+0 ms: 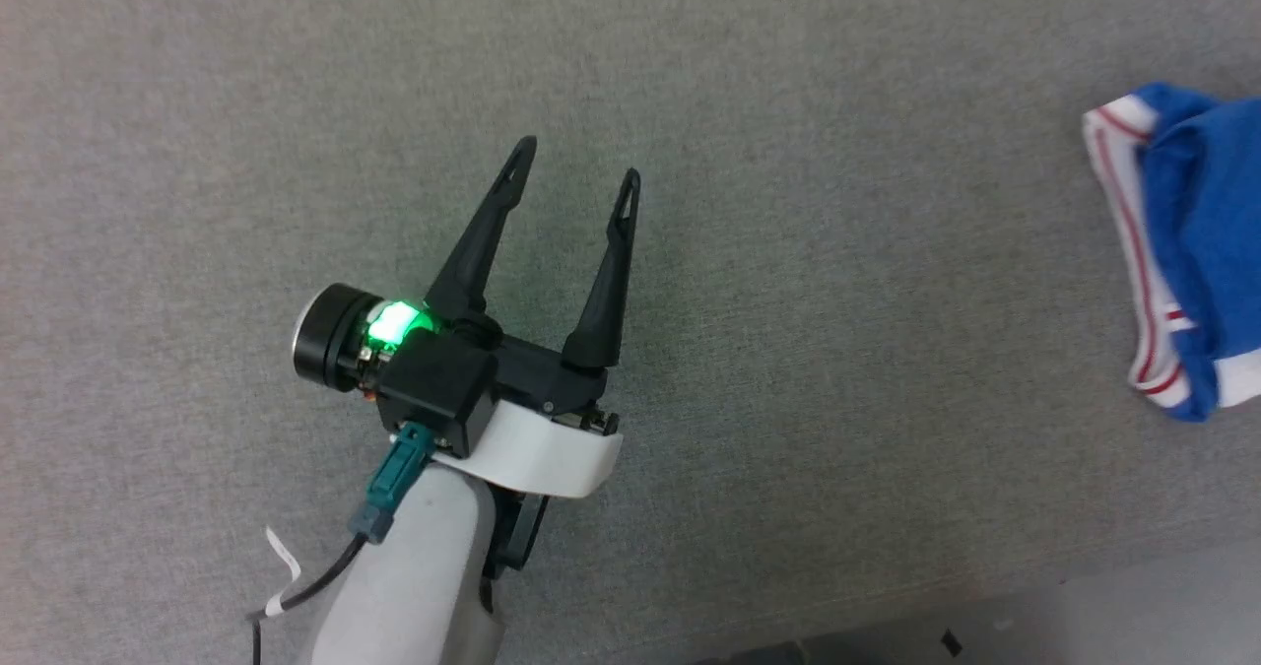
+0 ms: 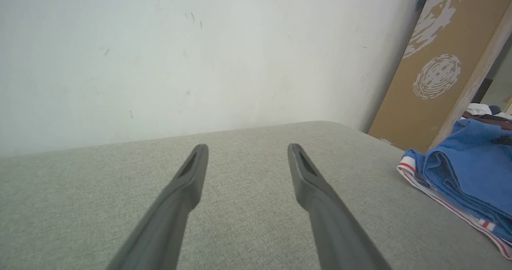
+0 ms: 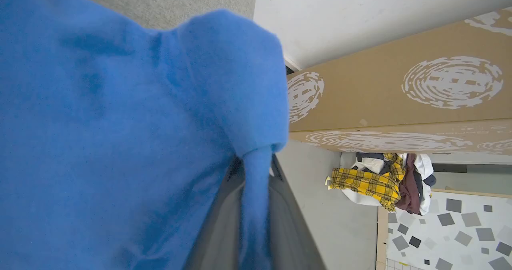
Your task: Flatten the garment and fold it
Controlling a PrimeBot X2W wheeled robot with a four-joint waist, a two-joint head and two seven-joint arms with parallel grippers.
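1. Between the fingers of the right gripper (image 3: 255, 170) a pinch of blue cloth is clamped: its jaws are closed on the garment (image 3: 120, 122), which bunches close before that wrist.
2. The left gripper (image 1: 579, 161) has its jaws spread wide and holds nothing, over the bare grey surface (image 1: 788, 153), well apart from the garment.
3. The garment lies folded at the head view's right edge, striped trim showing. By my judgement it is already folded in layers, so the folding is largely done.
4. The left forearm rises from the bottom edge, fingers angled up and slightly right. The right arm's pose beyond its fingers I cannot tell.
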